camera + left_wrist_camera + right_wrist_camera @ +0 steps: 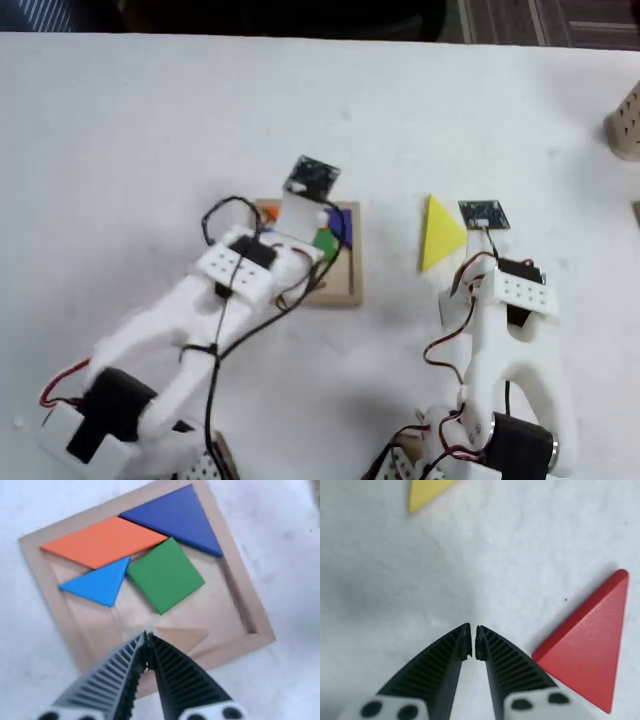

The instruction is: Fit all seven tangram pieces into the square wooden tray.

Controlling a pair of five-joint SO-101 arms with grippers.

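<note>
While the left gripper [146,650] hangs closed, empty, over the tray [240,580], five pieces look seated: orange parallelogram [102,542], light-blue triangle [100,582], green square [165,575], dark-blue triangle [177,517], tan triangle [182,637]. Left out: yellow triangle [440,232] at the tray's three o'clock, red triangle [590,650] beside the closed, empty right gripper [473,642].

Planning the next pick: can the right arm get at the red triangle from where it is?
Probably yes. The red triangle lies flat on bare table close beside the right gripper, nothing on or against it. The jaws are shut, so they must open first.
</note>
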